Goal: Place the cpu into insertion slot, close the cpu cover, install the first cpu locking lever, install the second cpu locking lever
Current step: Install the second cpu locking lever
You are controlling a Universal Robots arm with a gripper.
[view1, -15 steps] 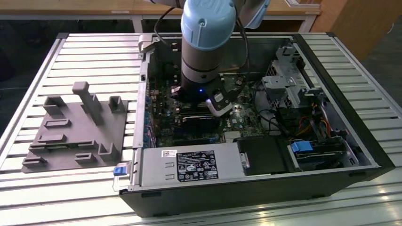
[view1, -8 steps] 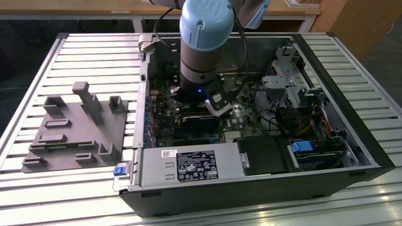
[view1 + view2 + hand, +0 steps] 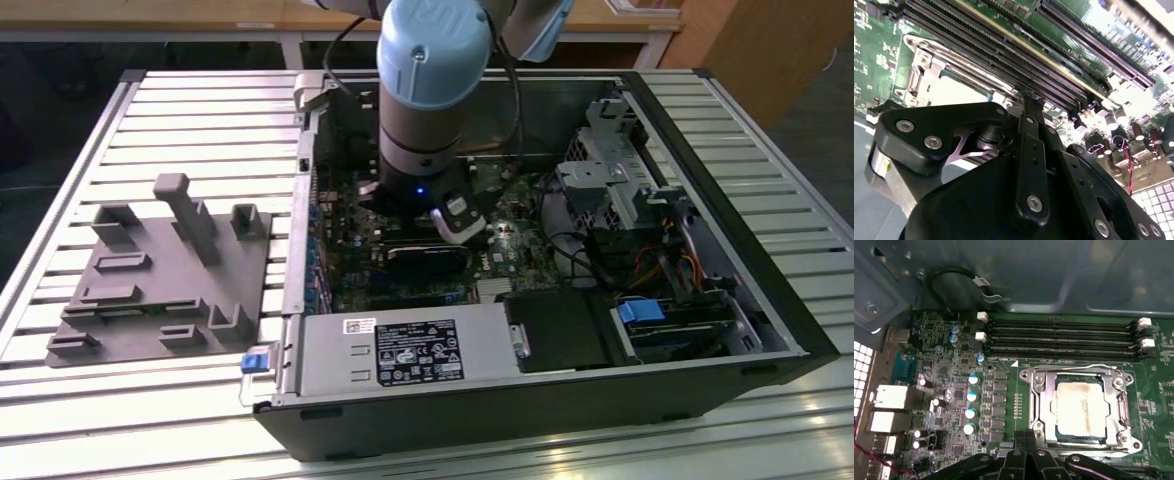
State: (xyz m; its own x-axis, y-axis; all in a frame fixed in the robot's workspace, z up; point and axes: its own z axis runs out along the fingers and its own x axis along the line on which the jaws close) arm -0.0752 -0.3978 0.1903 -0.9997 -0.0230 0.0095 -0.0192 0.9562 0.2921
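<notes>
My gripper (image 3: 1026, 442), fingers together and empty, hovers beside the cpu cover (image 3: 1039, 397), which pins the seated cpu (image 3: 1080, 407).

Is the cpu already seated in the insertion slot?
Yes. In the first wrist view the cpu lies flat inside the insertion slot, with the cpu cover framing it.

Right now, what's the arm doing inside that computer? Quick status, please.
Gripper low over the board, beside the socket. Cpu seated in the slot, cover down around it. Memory slots alongside, nothing blocking.
</notes>
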